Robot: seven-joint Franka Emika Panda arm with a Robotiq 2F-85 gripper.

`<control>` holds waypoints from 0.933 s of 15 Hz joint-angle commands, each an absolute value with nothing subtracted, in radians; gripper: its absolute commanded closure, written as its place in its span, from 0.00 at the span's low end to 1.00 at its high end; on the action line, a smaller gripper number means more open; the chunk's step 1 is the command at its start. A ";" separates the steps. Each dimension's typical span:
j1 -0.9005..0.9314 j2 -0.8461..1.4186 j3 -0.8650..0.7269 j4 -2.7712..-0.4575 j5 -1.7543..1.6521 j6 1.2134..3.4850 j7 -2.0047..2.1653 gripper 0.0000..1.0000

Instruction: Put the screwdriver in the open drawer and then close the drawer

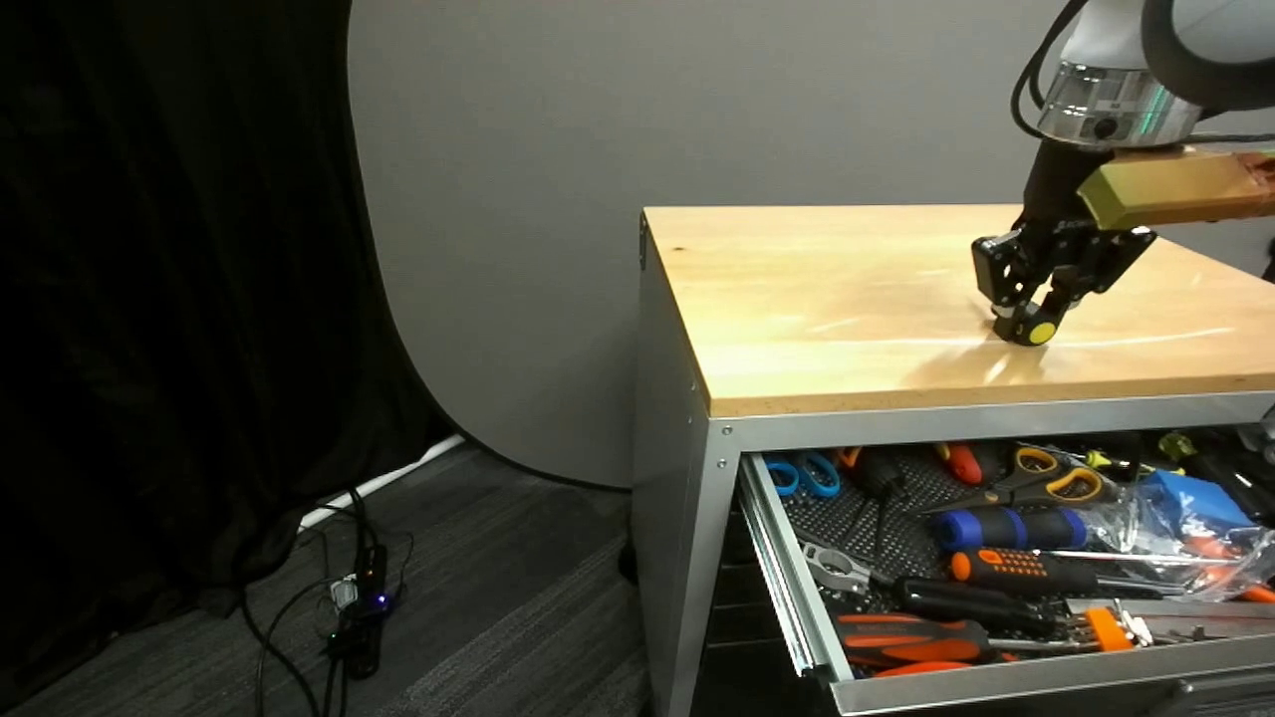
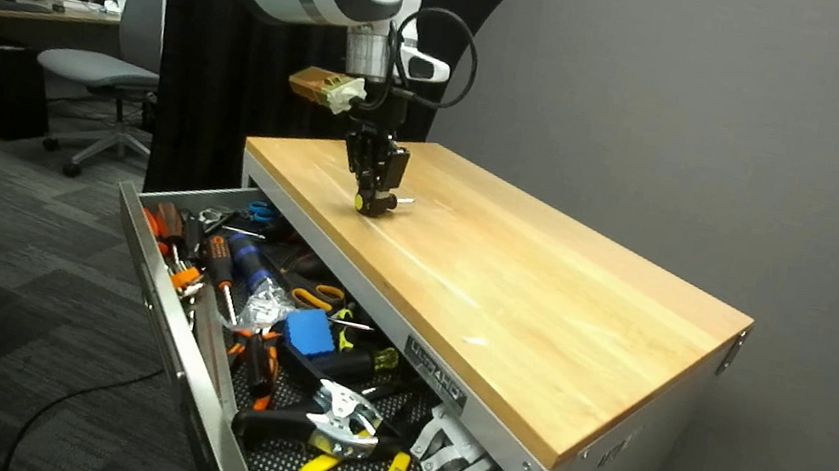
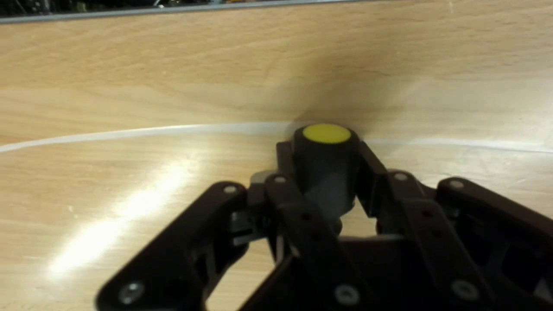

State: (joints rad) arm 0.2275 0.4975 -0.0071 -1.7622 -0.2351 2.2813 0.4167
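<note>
Nearest in the wrist view, the gripper (image 3: 327, 166) clasps the screwdriver (image 3: 326, 133) at or just above the table (image 3: 129, 56); best lift clear before crossing to the drawer (image 1: 1046, 678), below and beside the gripper.

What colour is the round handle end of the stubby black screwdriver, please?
The round handle end is yellow, clearest in the wrist view.
</note>
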 commanded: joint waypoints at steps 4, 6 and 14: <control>0.228 0.367 -0.087 -1.903 -0.327 2.165 0.451 0.88; 0.211 0.323 -0.096 -1.986 -0.353 2.169 0.459 0.87; 0.152 0.240 -0.087 -2.172 -0.343 2.197 0.497 0.87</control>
